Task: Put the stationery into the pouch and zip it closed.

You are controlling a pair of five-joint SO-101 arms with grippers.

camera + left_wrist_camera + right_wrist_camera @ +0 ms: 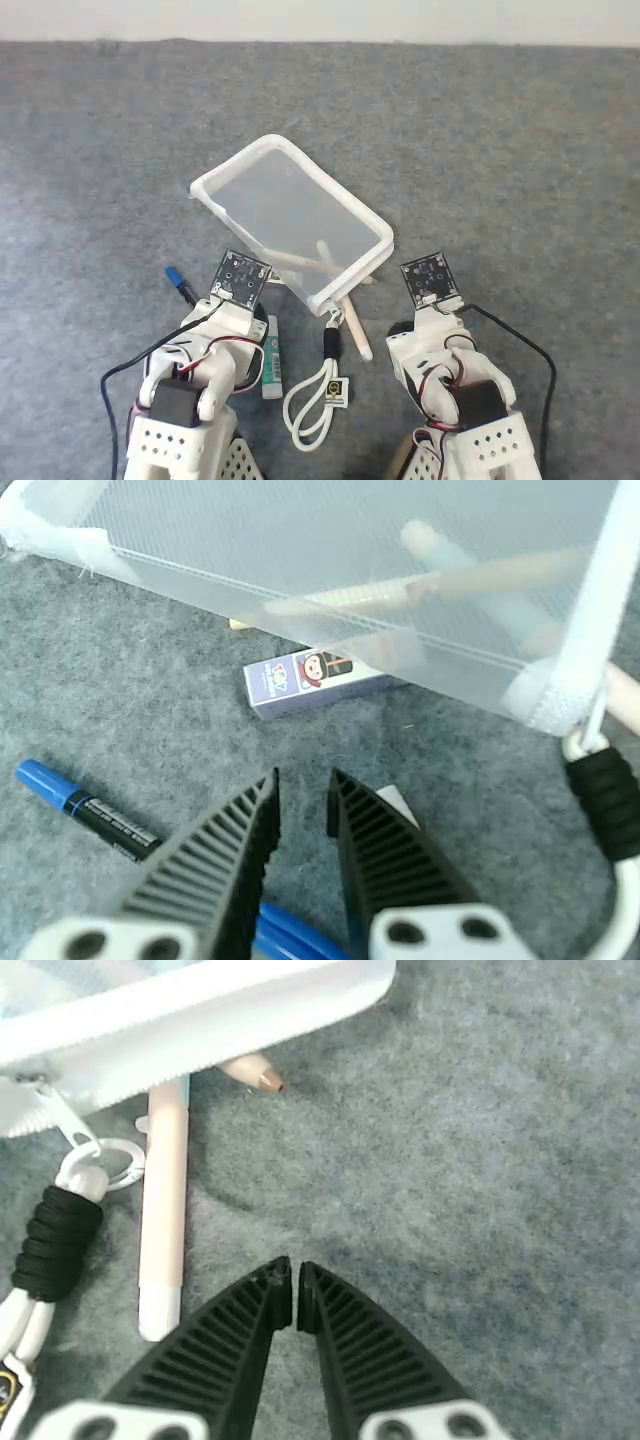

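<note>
Left gripper (pixel 303 785) is hovering slightly parted just in front of the pouch; right gripper (pixel 294 1282) is hovering closed, empty.

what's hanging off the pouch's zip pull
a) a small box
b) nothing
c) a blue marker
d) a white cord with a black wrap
d: in the right wrist view a ring joins the zip pull at the pouch corner to the white cord with its black wrap.

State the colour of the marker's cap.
Blue; the marker cap shows best in the left wrist view.
</note>
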